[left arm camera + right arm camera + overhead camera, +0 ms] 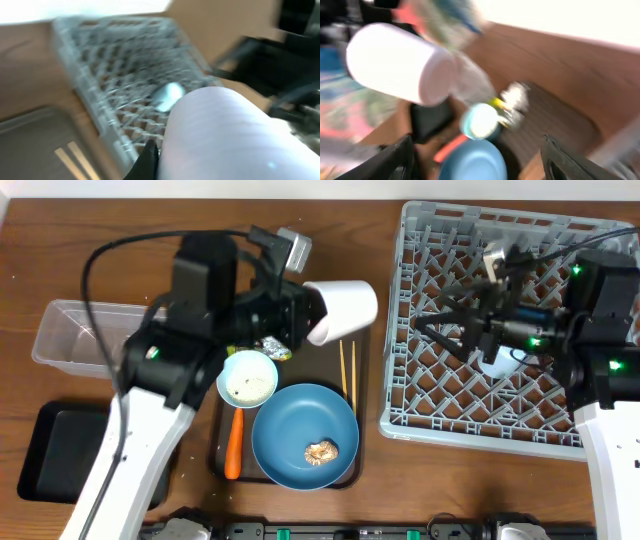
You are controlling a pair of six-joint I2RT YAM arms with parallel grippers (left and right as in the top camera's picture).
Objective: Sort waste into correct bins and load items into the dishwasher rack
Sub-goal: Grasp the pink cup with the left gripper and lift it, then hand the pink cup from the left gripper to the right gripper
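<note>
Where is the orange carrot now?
In the overhead view, the orange carrot lies left of the blue plate, below the light blue bowl, on the brown tray.

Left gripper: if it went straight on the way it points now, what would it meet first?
Probably the near wall of the grey rack. The left gripper points toward it, with the white cup it holds leading. Height is unclear; it might clear the rim.

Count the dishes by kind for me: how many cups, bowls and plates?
Cups: 2 (pale cup in the left claw; small cup in the grey rack)
Bowls: 1 (light blue bowl)
Plates: 1 (blue plate)
Total: 4
</note>
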